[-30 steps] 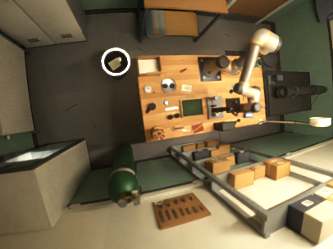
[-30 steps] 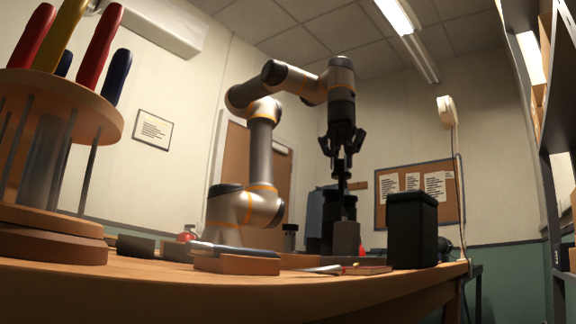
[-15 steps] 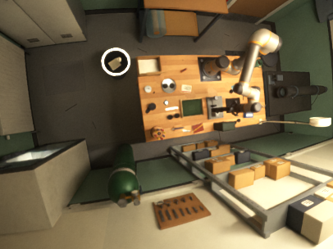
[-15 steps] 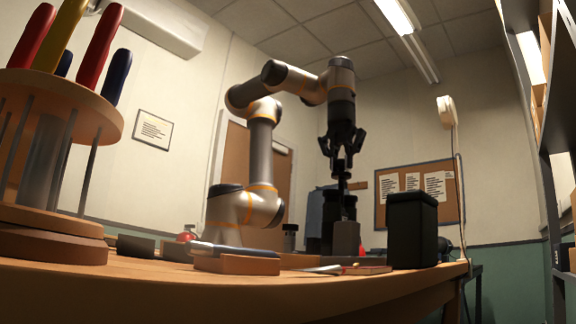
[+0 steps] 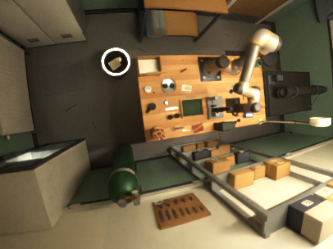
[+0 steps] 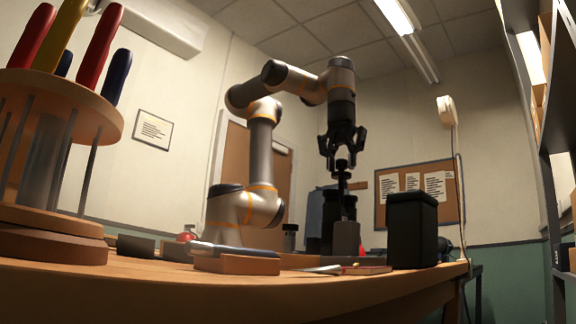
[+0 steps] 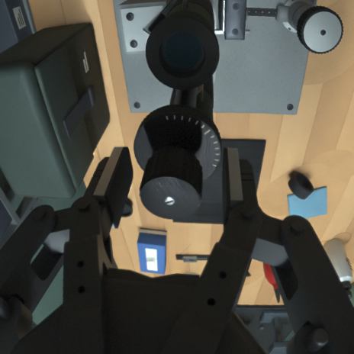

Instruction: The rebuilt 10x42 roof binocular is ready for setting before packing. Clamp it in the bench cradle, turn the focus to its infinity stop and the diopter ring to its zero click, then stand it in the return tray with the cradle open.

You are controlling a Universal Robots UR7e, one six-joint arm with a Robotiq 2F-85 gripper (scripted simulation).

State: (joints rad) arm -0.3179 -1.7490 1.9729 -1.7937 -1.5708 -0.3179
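Note:
At the right end of the wooden bench the black binocular stands upright in the grey bench cradle, whose knurled clamp knob shows at the plate's corner. My gripper hangs open and empty directly above, with its fingers on either side of the black focus wheel that tops the hinge. One eyepiece with its ring sits just beyond the wheel. The other barrel is hidden under the wheel. The pale return tray is at the bench's far left corner.
A dark green case stands close beside the cradle on the left. It stands at the bench edge. A green mat, small parts and a tool stand fill the bench's middle and left.

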